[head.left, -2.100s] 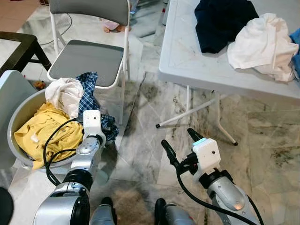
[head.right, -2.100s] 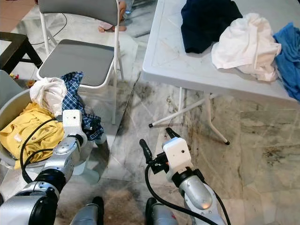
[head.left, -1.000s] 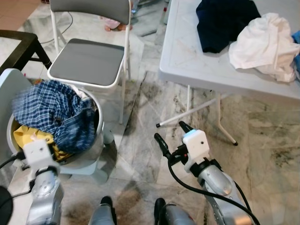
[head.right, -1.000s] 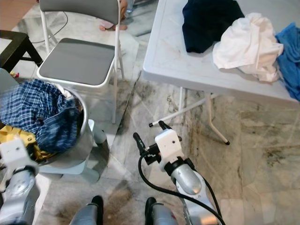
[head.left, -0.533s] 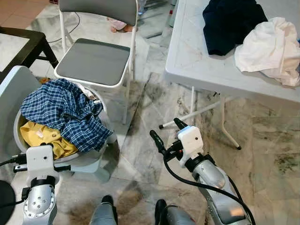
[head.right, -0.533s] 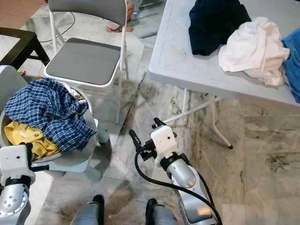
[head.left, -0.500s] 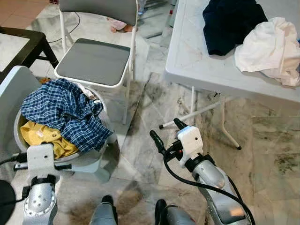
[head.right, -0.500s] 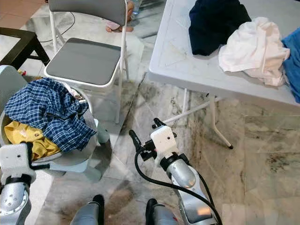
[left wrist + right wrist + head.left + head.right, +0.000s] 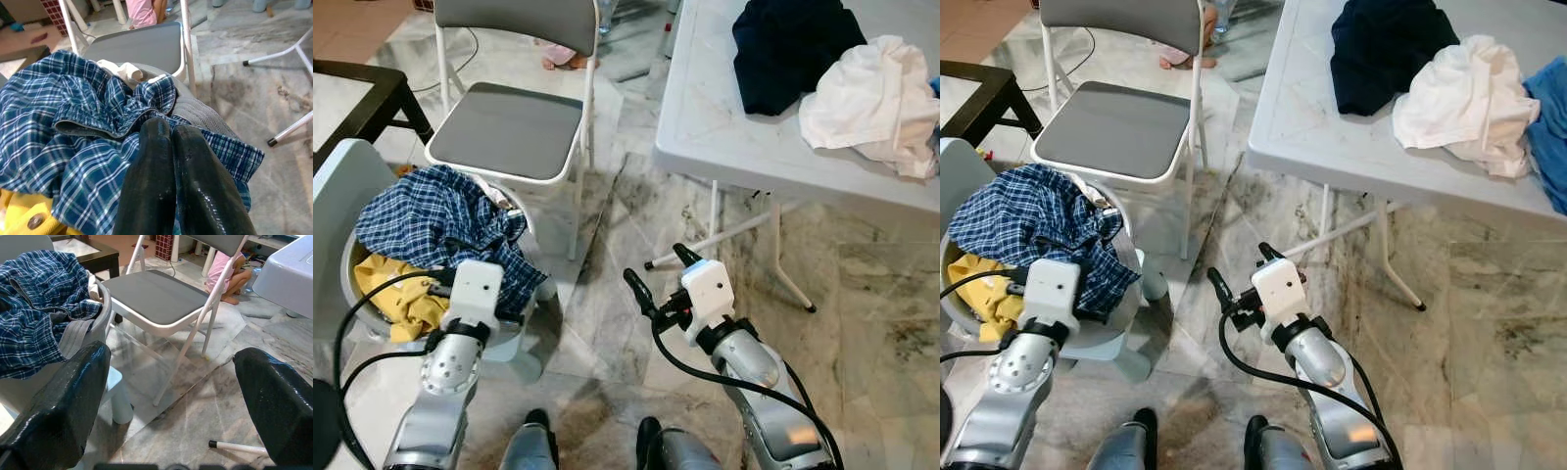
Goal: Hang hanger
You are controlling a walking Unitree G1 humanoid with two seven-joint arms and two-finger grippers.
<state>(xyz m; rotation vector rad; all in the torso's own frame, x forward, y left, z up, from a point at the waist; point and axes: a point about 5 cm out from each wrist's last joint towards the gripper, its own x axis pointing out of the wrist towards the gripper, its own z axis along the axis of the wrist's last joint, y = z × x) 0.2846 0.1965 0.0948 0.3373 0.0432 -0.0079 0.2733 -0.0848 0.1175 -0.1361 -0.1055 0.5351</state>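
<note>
Since half a second ago the left gripper (image 9: 168,161) has swung forward, its fingers pressed together with nothing between them, over the blue plaid shirt (image 9: 431,220) draped across the right rim of the grey basket (image 9: 1107,328). Spread wide and empty, the right gripper (image 9: 656,269) hovers over the marble floor (image 9: 881,323) near the white table (image 9: 724,117). I cannot make out a hanger.

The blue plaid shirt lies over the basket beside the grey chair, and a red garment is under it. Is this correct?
Not quite. The garment under the blue plaid shirt is yellow, not red, as the left eye view shows. The shirt does lie over the basket beside the grey chair.
</note>
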